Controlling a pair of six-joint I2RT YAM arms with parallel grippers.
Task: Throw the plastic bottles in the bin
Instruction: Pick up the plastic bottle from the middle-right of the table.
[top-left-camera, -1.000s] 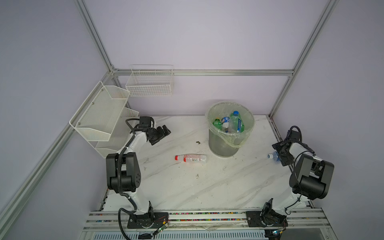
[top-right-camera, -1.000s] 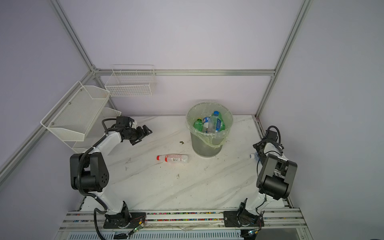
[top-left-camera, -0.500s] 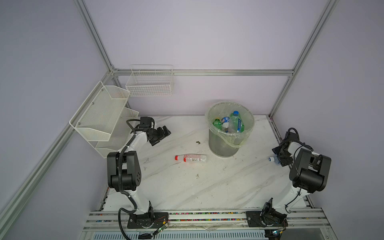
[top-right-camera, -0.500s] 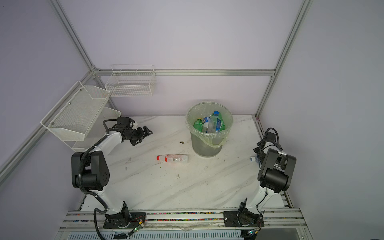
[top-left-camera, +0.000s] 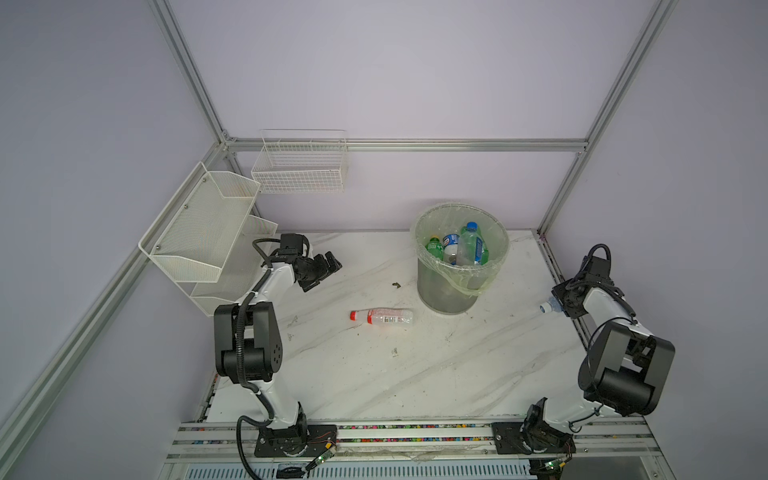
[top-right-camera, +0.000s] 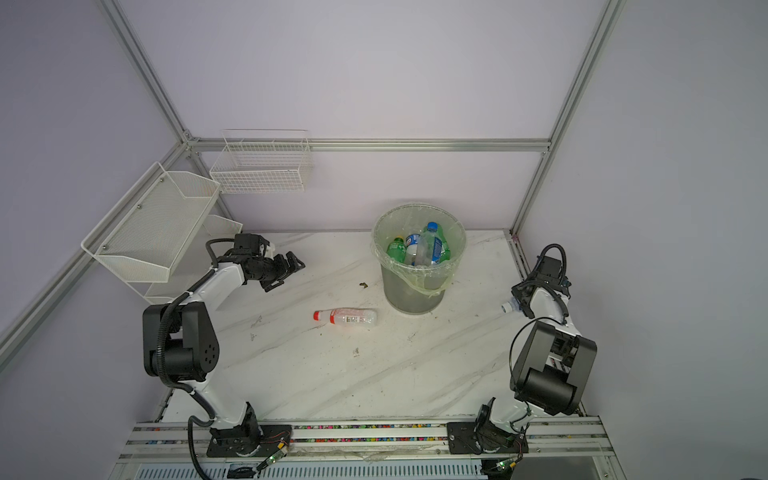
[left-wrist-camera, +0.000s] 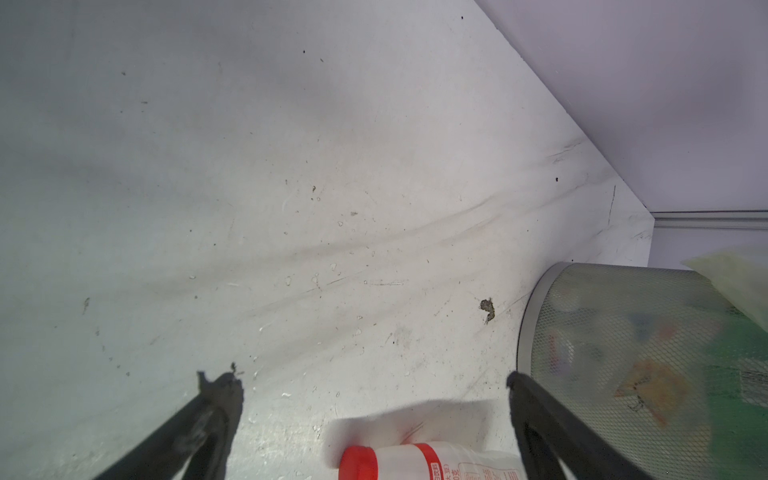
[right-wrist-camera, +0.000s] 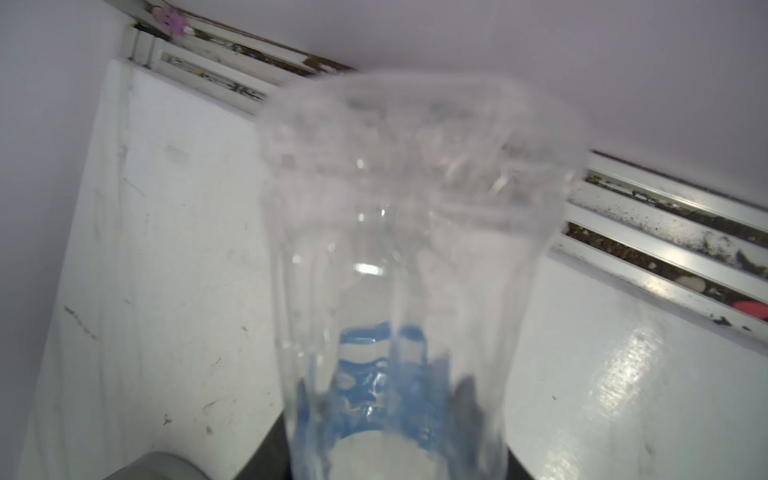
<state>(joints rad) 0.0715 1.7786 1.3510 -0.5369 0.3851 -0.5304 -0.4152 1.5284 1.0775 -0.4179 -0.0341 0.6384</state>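
Two robot arms are mounted at the near edge of a white, marble-patterned table (top-left-camera: 374, 374). Everything here is placed in relation to the bin (top-left-camera: 444, 291), a round grey-green mesh bucket lined with a thin plastic bag, which is set toward the back of the table.

Several bottles (top-left-camera: 468, 247) are seen inside the bin in both top views. A clear one with a blue cap and a green one can be made out, and the others are partly hidden.

One red-capped bottle (top-left-camera: 382, 316) is laid on its side on the table just in front of the bin and a little to its left. Its cap is pointed away from the bin, and it is touched by nothing.

The left tool (top-left-camera: 324, 272) is held above the table well to the left of the bin. Its jaws are spread wide apart with nothing between them.

The right tool (top-left-camera: 560, 302) is found well to the right of the bin, at the table's edge. It is clamped on a clear blue-labelled bottle (right-wrist-camera: 399, 270), whose pale cap is turned toward the bin. This bottle is lifted clear of the table.

White mesh baskets (top-left-camera: 199, 232) are fixed to the wall far to the left of the bin.
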